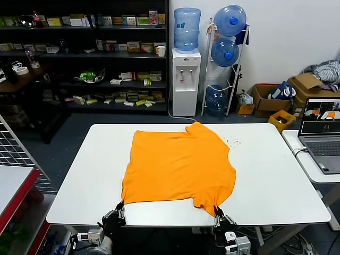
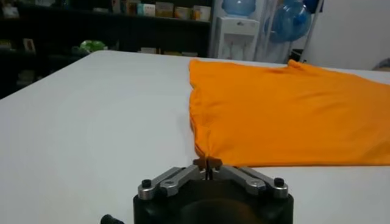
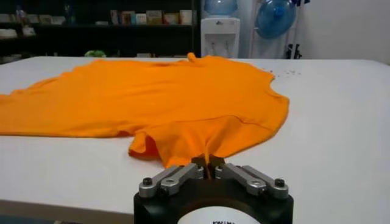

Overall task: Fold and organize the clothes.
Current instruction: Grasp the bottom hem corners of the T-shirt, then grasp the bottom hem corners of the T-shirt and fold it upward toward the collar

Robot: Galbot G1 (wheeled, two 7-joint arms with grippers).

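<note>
Your left claw [image 1: 120, 210] is clenched on the near left corner of the orange T-shirt [image 1: 178, 167], its fingertips [image 2: 208, 164] pinched together on a small point of fabric at the counter's [image 1: 276, 175] near edge. Your right claw [image 1: 218, 214] is likewise clenched on the near right corner, where the cloth bunches into a fold just ahead of its fingertips [image 3: 209, 162]. From both grips the T-shirt spreads away across the middle of the white counter, lying mostly flat, its plain orange side up. A laptop [image 1: 321, 133] sits on a separate surface to your right.
</note>
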